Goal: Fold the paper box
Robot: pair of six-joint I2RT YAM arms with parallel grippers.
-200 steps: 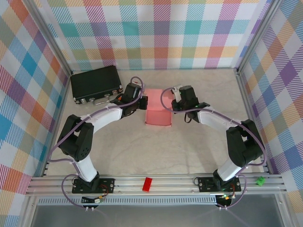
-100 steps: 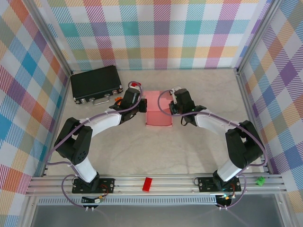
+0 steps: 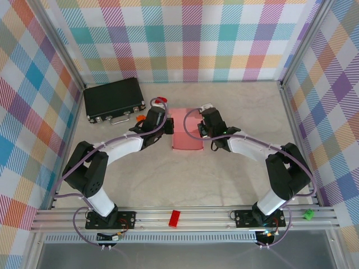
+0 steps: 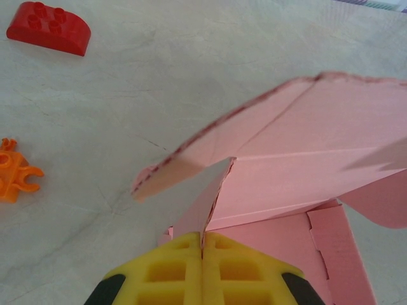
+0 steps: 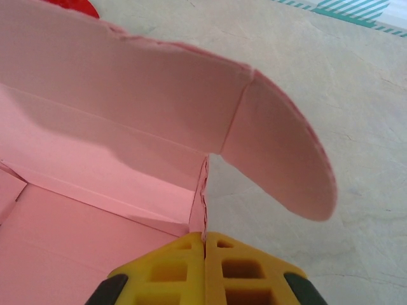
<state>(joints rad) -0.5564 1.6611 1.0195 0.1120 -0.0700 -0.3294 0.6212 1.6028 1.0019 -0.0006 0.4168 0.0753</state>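
Pads (image 4: 172,276) of the left gripper (image 4: 202,270) are pressing flat together on a thin upright side wall of the paper box (image 4: 305,146), whose card edge is running straight into the seam between them. The right gripper (image 5: 205,270) is pinching the opposite side wall in the same way, its jaws narrowed to the thickness of the card. Between the two sets of jaws the box is sitting half formed, with its floor lying on the table (image 3: 224,174) and a tall panel rising and leaning over ahead of the jaws. Just ahead and right of the right jaws a rounded flap (image 5: 280,159) is sticking out loose over bare tabletop. Ahead and left of the left jaws a red block (image 4: 49,28) and an orange piece (image 4: 16,178) are lying apart from the box, plain from the wrist but tiny from overhead. The overhead camera is adding a black case (image 3: 114,98) further out beyond the left jaws, near the plaid wall (image 3: 33,101), and a second red block (image 3: 175,218) resting on the rail (image 3: 224,213) behind both arms. Open tabletop is stretching behind the jaws and off to the right of the right jaws.
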